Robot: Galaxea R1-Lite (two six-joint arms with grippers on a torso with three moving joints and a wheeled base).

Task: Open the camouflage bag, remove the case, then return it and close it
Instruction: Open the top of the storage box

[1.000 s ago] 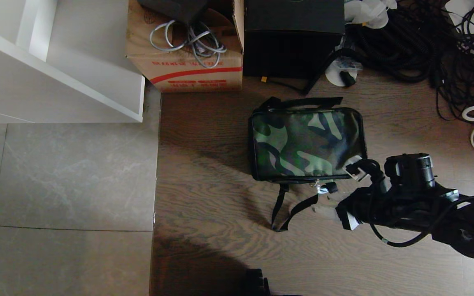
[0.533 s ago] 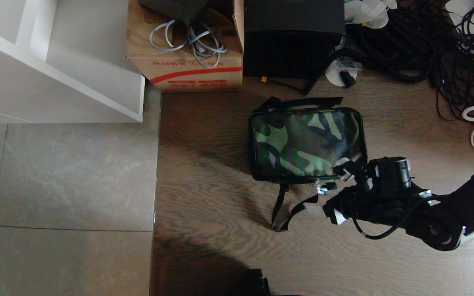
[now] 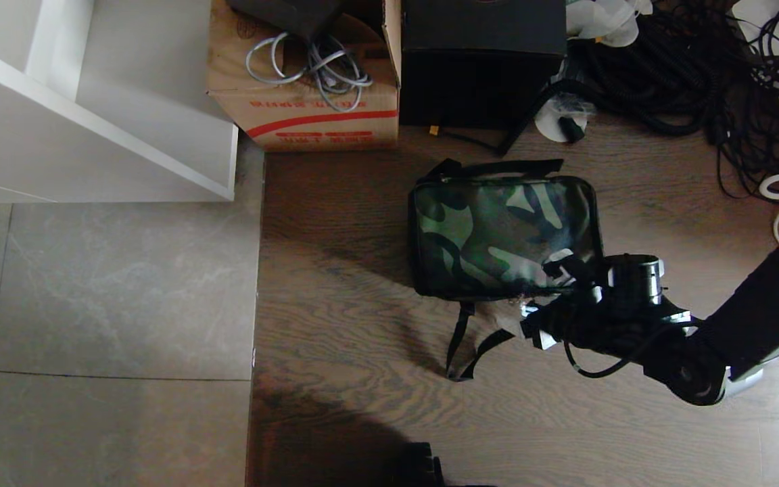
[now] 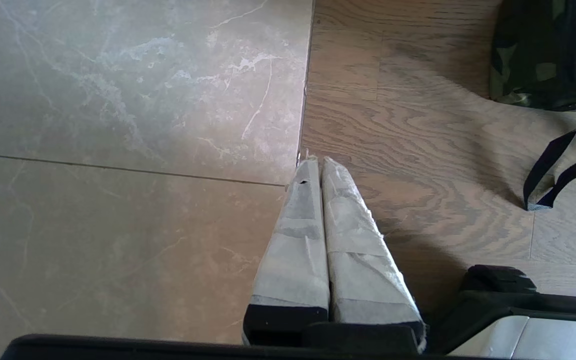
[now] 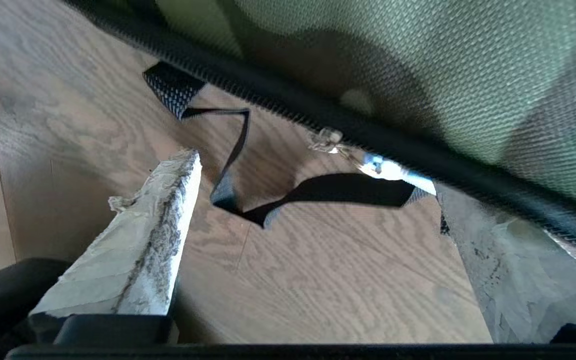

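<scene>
On the wood floor (image 3: 362, 304), the right gripper's (image 3: 552, 297) parted jaws flank the camouflage bag's (image 3: 498, 233) near corner.

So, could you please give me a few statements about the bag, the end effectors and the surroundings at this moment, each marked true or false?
1. The camouflage bag lies on the wooden floor. True.
2. The bag is unzipped with its red lining showing. False: it looks zipped shut, and no lining shows.
3. The right end effector has its fingers spread, at the bag's near right corner by the white zipper pull. True.
4. The right end effector holds the black strap. False: the strap lies loose on the floor, between the open fingers in the right wrist view.
5. The left end effector is open above the bag. False: it is shut, over the seam between tile and wood.
6. A cardboard box holds grey cables. True.
</scene>
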